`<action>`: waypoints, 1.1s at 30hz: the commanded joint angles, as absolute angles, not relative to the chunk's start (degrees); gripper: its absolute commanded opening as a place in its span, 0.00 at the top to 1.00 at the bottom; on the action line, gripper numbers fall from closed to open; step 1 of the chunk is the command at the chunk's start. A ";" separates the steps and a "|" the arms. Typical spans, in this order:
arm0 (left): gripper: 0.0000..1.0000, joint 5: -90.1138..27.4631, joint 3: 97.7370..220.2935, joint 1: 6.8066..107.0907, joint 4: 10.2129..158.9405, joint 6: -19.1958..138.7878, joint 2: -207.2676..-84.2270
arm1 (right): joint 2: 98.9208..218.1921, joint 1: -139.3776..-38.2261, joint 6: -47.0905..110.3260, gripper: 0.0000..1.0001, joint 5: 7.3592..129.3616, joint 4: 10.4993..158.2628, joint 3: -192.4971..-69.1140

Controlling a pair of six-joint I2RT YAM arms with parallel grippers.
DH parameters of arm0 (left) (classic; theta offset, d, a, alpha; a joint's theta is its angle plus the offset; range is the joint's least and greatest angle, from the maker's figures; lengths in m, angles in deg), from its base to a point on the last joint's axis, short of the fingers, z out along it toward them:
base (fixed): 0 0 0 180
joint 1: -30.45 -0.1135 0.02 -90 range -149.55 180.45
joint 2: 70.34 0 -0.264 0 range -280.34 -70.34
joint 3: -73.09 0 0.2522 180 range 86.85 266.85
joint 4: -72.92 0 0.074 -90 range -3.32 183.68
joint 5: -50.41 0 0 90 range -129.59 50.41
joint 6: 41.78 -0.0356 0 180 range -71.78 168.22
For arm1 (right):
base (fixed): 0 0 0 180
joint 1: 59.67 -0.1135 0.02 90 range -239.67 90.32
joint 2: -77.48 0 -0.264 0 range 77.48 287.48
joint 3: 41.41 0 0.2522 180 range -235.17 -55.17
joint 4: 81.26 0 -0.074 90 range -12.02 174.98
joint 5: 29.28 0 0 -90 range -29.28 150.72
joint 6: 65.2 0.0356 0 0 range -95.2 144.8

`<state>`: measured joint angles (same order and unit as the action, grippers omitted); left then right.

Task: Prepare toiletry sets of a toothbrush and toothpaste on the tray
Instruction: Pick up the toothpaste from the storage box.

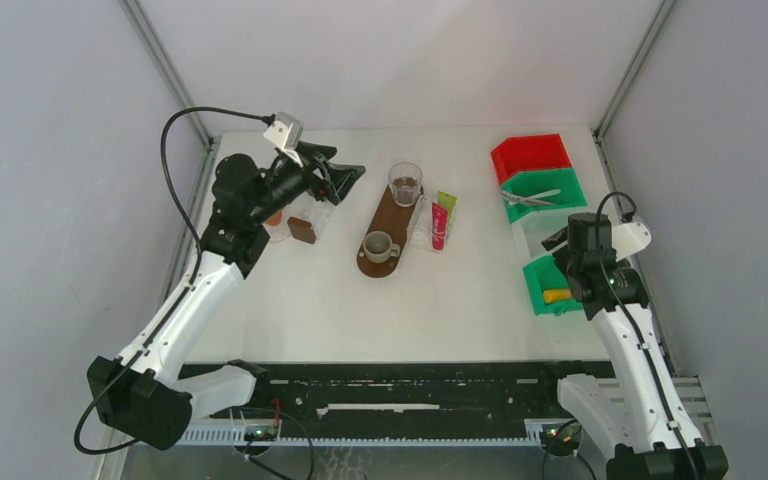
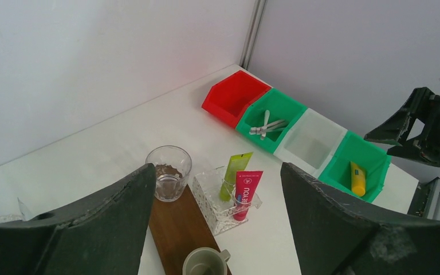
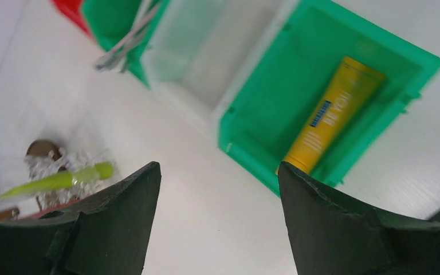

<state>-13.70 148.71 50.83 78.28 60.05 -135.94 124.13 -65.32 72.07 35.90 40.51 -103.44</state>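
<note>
Toothpaste set-up, mid-prep: the pink-red toothpaste tube (image 2: 246,192) is seen propped in a clear holder (image 2: 212,200) just R of the wooden tray (image 2: 175,229), not yet laid on it. It is stood leaning, flat crimped end up, w/ white "BE YOU" lettering run down its face; in the top view its lower end looks pink-red. The lime-green toothpaste tube (image 2: 236,172) is leaned just behind it in the same holder, crimp also up, surface plain. On the tray a clear glass (image 2: 169,172) is placed at the far end & a grey mug (image 2: 205,263) at the near end. A yellow tube (image 3: 332,114) is seen lying diagonally in the nearest green bin (image 3: 275,80); white toothbrushes (image 2: 266,126) are held in the 2nd green bin (image 2: 289,114), next to the red bin (image 2: 235,94). The L gripper (image 2: 217,167) is raised over the table's far-left area, jaws spread wide, nothing gripped. The R gripper (image 3: 217,169) is poised above the bin row, jaws likewise parted & empty.
</note>
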 commanded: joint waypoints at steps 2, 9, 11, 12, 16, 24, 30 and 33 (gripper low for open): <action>0.16 -13.08 150.11 50.29 78.34 57.70 -133.95 | 125.25 -59.49 80.47 0.21 35.29 34.46 -104.17; 0.16 -11.99 149.88 48.53 77.98 58.47 -134.92 | 128.41 -56.21 81.37 0.35 39.50 38.21 -100.11; 0.16 -11.78 149.76 48.32 77.98 58.39 -134.95 | 128.60 -56.28 82.17 0.36 39.36 37.33 -100.01; 0.16 -11.73 149.77 48.22 77.98 58.46 -135.01 | 128.19 -56.64 82.71 0.36 39.18 36.13 -100.00; 0.16 -11.21 149.86 47.68 77.66 58.90 -135.52 | 122.92 -57.23 85.00 0.34 38.53 31.45 -98.57; 0.16 -10.94 149.95 47.45 77.57 59.19 -135.83 | 113.88 -56.43 90.98 0.32 39.63 26.60 -90.90; 0.16 -10.85 149.78 47.47 77.72 58.79 -135.64 | 117.70 -54.65 92.32 0.31 39.45 30.29 -88.92; 0.16 -10.79 149.80 47.41 77.80 58.67 -135.72 | 118.25 -53.74 92.32 0.32 39.27 32.55 -88.22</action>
<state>-11.95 148.71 47.92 79.17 59.20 -135.97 117.68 -54.81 90.73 39.84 28.20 -88.43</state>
